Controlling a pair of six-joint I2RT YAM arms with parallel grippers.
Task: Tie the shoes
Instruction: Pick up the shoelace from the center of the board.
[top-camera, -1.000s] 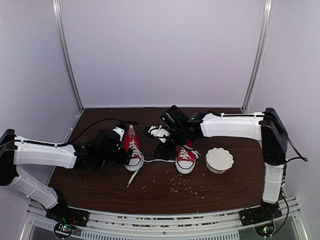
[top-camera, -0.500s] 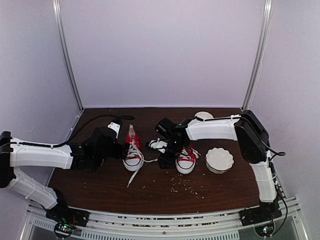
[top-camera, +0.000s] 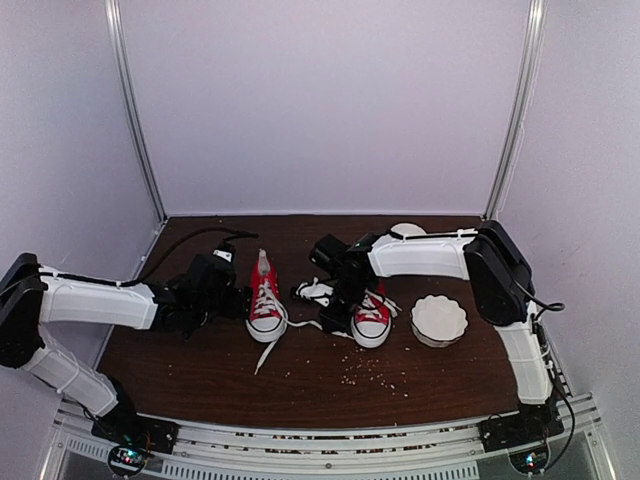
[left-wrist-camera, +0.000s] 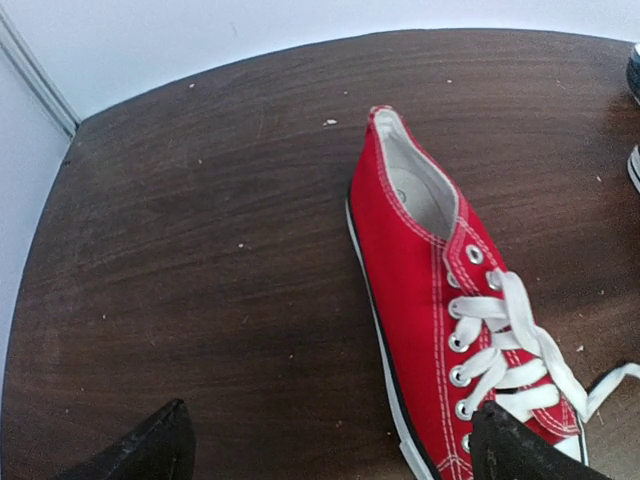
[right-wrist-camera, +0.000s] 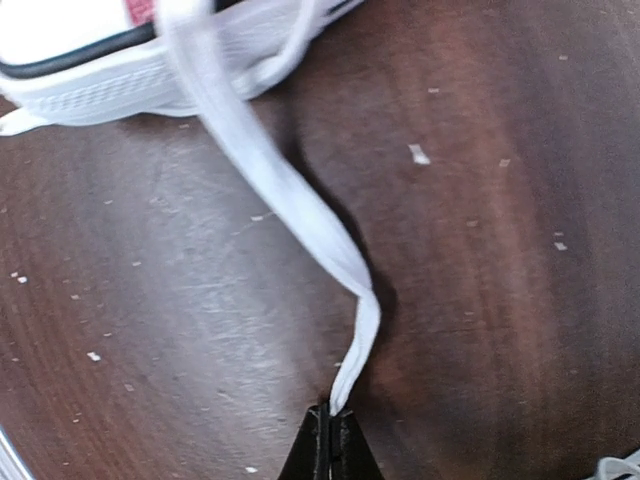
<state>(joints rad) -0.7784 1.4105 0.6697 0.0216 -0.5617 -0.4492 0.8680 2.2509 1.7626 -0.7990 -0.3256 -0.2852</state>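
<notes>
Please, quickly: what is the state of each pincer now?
Left pincer: open, holding nothing.
Right pincer: closed on a white lace.

Even soft light, faint shadows, top view grainy, lace (right-wrist-camera: 295, 200) blurred near right wrist camera

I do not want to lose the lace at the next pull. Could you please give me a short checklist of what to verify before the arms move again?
1. Right gripper shut on the end of the lace: ok.
2. Lace flat, without twist: not ok, there is one twist just above the grip.
3. Left gripper open: ok.
4. Left gripper clear of the shoe by the left arm: cannot tell, one fingertip overlaps the toe end in the left wrist view.
5. White bowl apart from the shoe by the right arm: ok.
</notes>
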